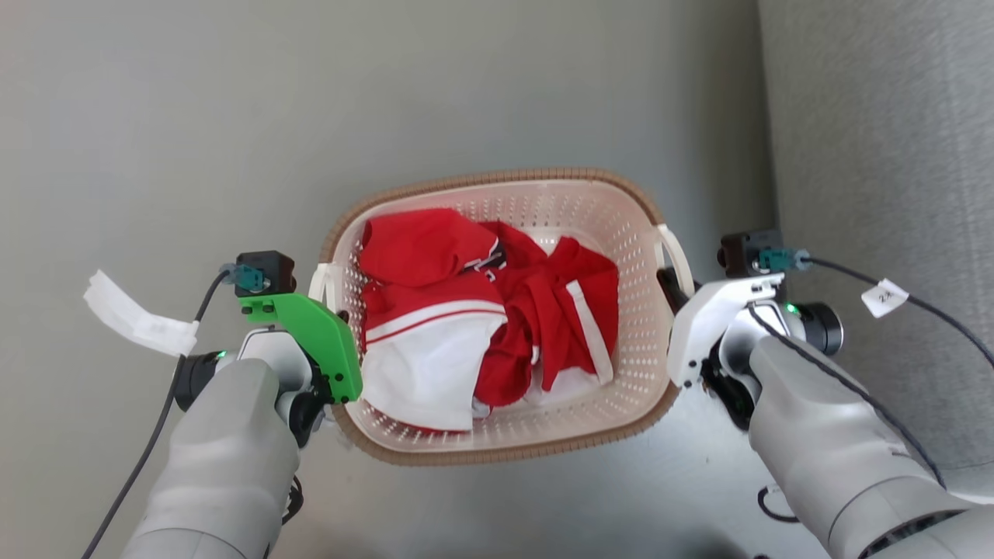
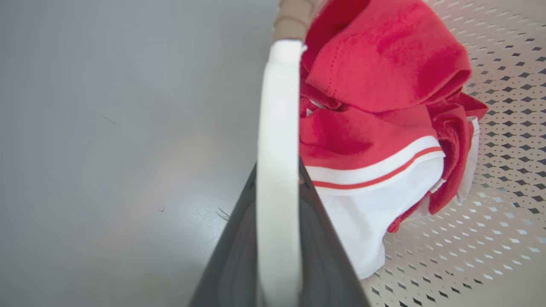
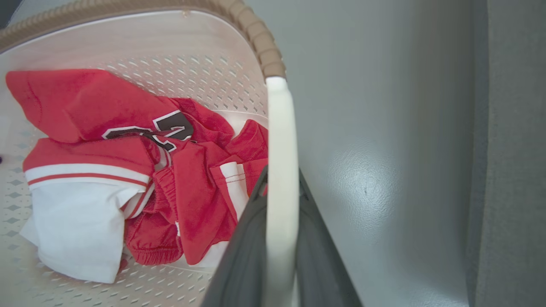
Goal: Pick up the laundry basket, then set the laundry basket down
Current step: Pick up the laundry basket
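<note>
Smooth grey floor [image 1: 155, 116]. The cream perforated plastic laundry basket [image 1: 543, 198], holding red-white clothes [image 1: 435, 256], seems light and stiff; left gripper [image 2: 278, 179] and right gripper [image 3: 281, 179] clench its white handles [image 2: 279, 106].

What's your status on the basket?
Left gripper, right gripper: jaws shut on the side handles. Laundry basket between them, clothes inside. Grey sofa close on right.
</note>
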